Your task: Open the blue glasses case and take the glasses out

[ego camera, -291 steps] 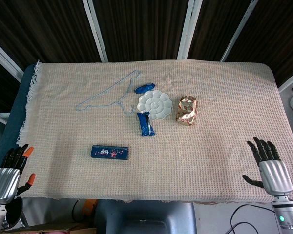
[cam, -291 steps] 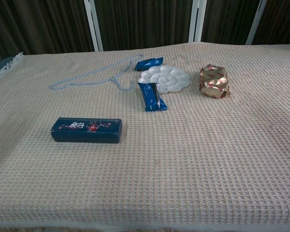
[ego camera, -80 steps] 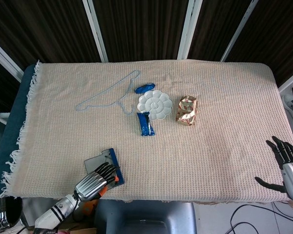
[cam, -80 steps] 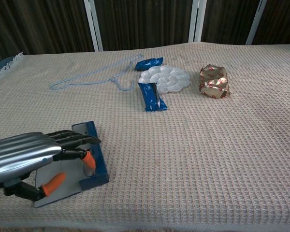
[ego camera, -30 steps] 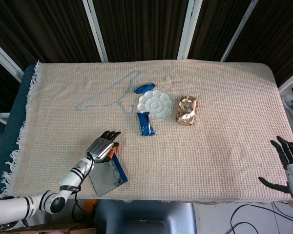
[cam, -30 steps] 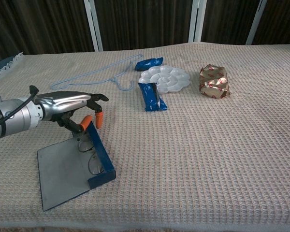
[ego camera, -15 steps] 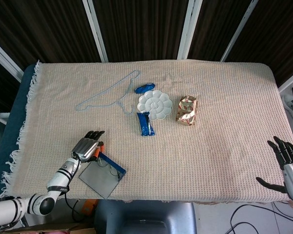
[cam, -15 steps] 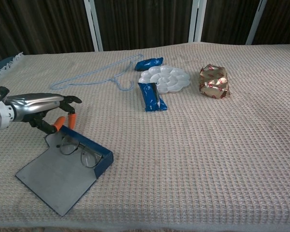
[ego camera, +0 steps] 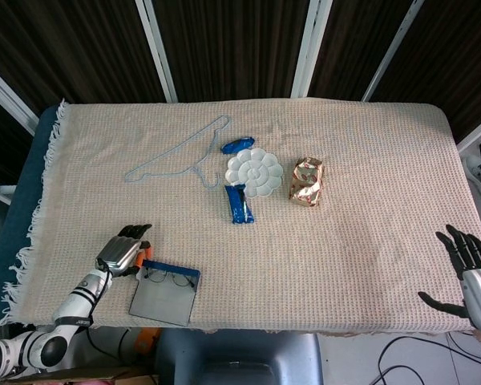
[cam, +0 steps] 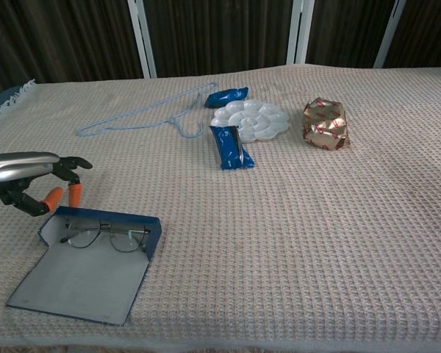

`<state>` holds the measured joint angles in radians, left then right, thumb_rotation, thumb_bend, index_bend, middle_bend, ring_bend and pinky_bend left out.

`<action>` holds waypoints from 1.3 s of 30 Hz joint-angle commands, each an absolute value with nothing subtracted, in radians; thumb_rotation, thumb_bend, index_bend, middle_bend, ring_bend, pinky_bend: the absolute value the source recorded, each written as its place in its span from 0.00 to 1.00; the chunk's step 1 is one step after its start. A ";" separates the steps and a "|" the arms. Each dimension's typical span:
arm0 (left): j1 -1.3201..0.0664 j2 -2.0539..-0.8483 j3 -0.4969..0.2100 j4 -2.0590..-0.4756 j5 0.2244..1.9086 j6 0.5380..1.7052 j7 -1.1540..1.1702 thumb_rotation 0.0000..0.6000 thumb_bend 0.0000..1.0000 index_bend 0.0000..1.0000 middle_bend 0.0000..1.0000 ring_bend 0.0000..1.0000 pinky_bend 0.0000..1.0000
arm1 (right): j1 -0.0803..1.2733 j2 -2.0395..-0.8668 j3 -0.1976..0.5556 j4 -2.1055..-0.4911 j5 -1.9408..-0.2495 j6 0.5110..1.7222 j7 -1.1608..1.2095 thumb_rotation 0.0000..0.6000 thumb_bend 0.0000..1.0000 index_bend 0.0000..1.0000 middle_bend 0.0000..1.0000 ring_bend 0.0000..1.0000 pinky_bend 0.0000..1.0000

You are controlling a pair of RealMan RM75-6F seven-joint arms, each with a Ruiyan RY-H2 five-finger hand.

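While the blue glasses case lies open flat, grey lining up, wire-rimmed glasses inside, left robot hand turns it by its back left corner, fingers loosely curled, right robot hand spread, released.

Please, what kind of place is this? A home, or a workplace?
Probably a robot test bench, not a home: a table under a woven cloth, unrelated items laid out on it, such as a hanger and an open glasses case, and dark panels behind.

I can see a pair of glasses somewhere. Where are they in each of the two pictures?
Head view: glasses low left, in the open blue case.
Chest view: glasses lower left, in the case.
Shared landmark: the left hand just beside them.
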<state>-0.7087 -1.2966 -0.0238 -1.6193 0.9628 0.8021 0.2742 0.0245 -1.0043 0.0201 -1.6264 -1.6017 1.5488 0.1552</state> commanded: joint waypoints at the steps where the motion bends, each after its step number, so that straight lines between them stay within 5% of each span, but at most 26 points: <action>1: -0.702 -1.277 -0.016 -1.635 0.954 0.793 0.263 1.00 0.74 0.50 0.00 0.00 0.00 | 0.026 -1.007 0.017 -1.629 -1.607 1.547 0.146 1.00 0.18 0.00 0.00 0.00 0.00; 17: -0.691 -1.239 0.008 -1.694 0.960 0.816 0.291 1.00 0.70 0.46 0.00 0.00 0.00 | 0.030 -1.011 0.020 -1.633 -1.599 1.540 0.138 1.00 0.18 0.00 0.00 0.00 0.00; 22: -0.658 -1.227 -0.008 -1.742 1.061 0.894 0.244 1.00 0.48 0.35 0.00 0.00 0.00 | 0.030 -1.010 0.020 -1.633 -1.600 1.541 0.142 1.00 0.18 0.00 0.00 0.00 0.00; 27: -0.599 -1.230 0.002 -1.807 1.263 1.029 0.204 1.00 0.44 0.34 0.00 0.00 0.01 | 0.033 -1.010 0.016 -1.633 -1.606 1.534 0.140 1.00 0.18 0.00 0.00 0.00 0.00; 39: -0.536 -1.442 0.015 -1.731 1.270 1.158 0.454 1.00 0.42 0.34 0.00 0.00 0.01 | 0.034 -1.004 0.007 -1.630 -1.621 1.534 0.150 1.00 0.18 0.00 0.00 0.00 0.00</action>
